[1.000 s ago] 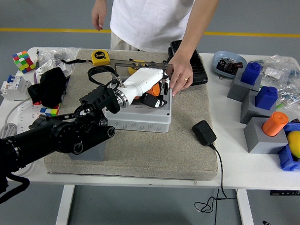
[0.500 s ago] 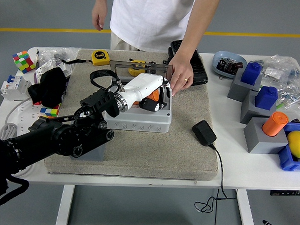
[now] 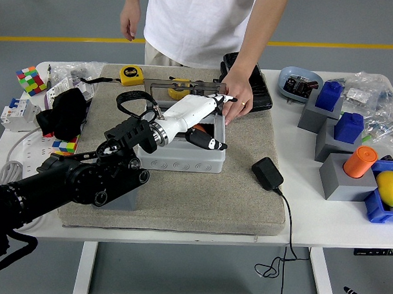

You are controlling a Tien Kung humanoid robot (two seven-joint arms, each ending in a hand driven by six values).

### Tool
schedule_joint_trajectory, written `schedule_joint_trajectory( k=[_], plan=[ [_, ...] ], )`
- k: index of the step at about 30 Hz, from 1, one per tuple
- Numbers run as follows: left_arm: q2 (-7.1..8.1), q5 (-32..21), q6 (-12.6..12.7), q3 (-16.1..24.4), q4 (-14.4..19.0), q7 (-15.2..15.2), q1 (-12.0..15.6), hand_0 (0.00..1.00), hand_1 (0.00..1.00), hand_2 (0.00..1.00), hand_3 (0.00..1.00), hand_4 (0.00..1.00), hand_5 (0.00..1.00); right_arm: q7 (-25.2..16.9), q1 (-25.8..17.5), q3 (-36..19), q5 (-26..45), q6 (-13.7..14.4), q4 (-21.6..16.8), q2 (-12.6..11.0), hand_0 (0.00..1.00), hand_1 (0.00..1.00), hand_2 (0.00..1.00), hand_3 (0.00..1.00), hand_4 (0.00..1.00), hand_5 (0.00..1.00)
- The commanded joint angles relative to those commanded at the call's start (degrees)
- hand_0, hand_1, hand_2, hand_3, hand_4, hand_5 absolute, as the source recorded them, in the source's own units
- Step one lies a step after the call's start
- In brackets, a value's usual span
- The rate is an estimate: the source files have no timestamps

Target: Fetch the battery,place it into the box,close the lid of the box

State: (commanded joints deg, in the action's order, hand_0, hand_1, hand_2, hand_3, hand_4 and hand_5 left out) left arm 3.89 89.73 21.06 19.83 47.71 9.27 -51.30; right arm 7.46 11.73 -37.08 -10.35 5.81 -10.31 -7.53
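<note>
Battery (image 3: 198,129): orange, seen only in part, lying inside the grey box (image 3: 183,158) under the robot's left hand (image 3: 201,118). Rest of it hidden by the hand. Box is sat on a beige mat (image 3: 182,191) at table centre, lid (image 3: 185,88) stood up at the box's far edge, transparent w/ dark frame, not closed.

Left hand is white w/ black fingers, reaching in from box's near-left side over the opening. Fingers are seen spread, one pointing past the far-right corner, another angled down over the right wall; nothing gripped. Black forearm runs back to near-left of box. Right hand only just in view, fingertips at the bottom-right edge.

A person's hand (image 3: 237,97) is placed at the box's far-right corner, touching the lid frame / box edge there. Person's other hand (image 3: 130,19) hangs well behind the box, clear of the table.

Right of box on mat: black power adapter (image 3: 267,173), cable trailing off the near edge. Behind box: yellow tape measure (image 3: 130,74); black case (image 3: 250,84) behind-right. Far left of box: Rubik's cube (image 3: 31,80). Far right: grey blocks w/ blue pieces (image 3: 336,123), orange cylinder (image 3: 359,161).
</note>
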Motion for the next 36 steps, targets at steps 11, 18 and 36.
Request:
schedule_joint_trajectory(
  k=[11,18,36],
  plan=[
    [1.62,-1.95,8.26,6.03,6.02,11.97,0.82,0.473,0.633,0.649,0.742,0.998,0.359,-0.11,-0.01,0.14,0.07,0.13,0.0,0.04,0.645,0.692,0.661,0.558,0.927,0.457],
    [2.36,-2.33,8.41,8.58,4.81,10.01,0.39,0.617,0.716,0.701,0.751,0.998,0.436,-0.12,0.04,0.12,0.18,0.22,0.0,0.11,0.644,0.692,0.661,0.558,0.927,0.458],
    [6.79,-3.8,1.23,9.39,4.21,-1.03,2.69,0.698,0.813,0.79,0.791,0.998,0.653,0.0,-0.02,-0.74,-0.44,0.21,0.0,-0.2,0.644,0.691,0.661,0.559,0.928,0.458]
  ],
)
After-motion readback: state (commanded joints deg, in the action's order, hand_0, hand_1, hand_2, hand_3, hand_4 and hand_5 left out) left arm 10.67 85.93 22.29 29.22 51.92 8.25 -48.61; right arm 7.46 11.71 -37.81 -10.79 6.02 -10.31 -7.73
